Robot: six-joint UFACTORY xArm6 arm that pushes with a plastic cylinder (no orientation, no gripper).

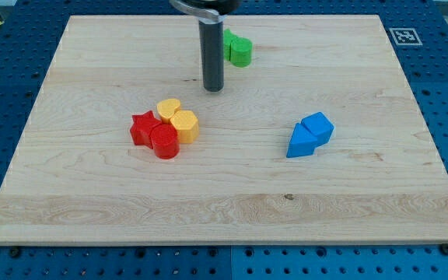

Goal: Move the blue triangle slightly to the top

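The blue triangle [301, 142] lies right of the board's middle, touching a blue cube [318, 126] at its upper right. My tip [213, 88] stands on the wooden board near the view's top centre, well to the upper left of the blue triangle and apart from it. The rod rises out of the view's top edge.
A green block pair [237, 50] sits just right of the rod near the top. A cluster lies left of centre: a red star [143, 128], a red cylinder [164, 143], a yellow heart [169, 108] and a yellow hexagon [184, 125]. The board's edge [224, 239] borders a blue pegboard.
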